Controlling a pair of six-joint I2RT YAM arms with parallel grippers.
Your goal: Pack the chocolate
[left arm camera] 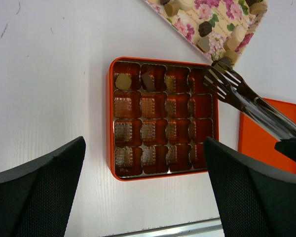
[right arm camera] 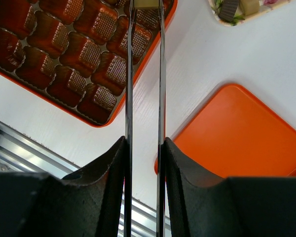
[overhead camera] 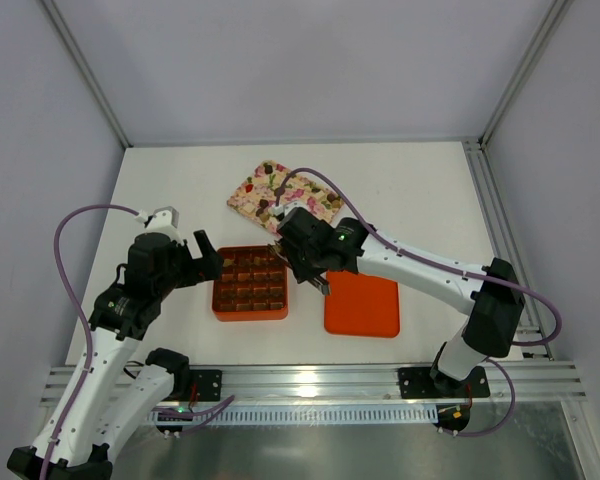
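The orange gridded box [overhead camera: 216,290] lies on the table in front of the arms. In the left wrist view its rim [left arm camera: 110,123] shows, with a tan chocolate [left arm camera: 122,80] and a dark chocolate [left arm camera: 148,81] in the far-left cells. More chocolates [left arm camera: 205,28] lie on the floral tray [overhead camera: 248,192] behind it. My right gripper [right arm camera: 144,143] is shut on metal tongs [right arm camera: 129,74]. Their tips pinch a tan chocolate [right arm camera: 146,4] over the box's far right corner. My left gripper [left arm camera: 144,148] is open and empty high by the box's left edge.
The flat orange lid [overhead camera: 362,303] lies to the right of the box, also in the right wrist view [right arm camera: 241,133]. An aluminium rail [overhead camera: 310,380] runs along the table's near edge. The enclosure's frame posts stand at the back corners.
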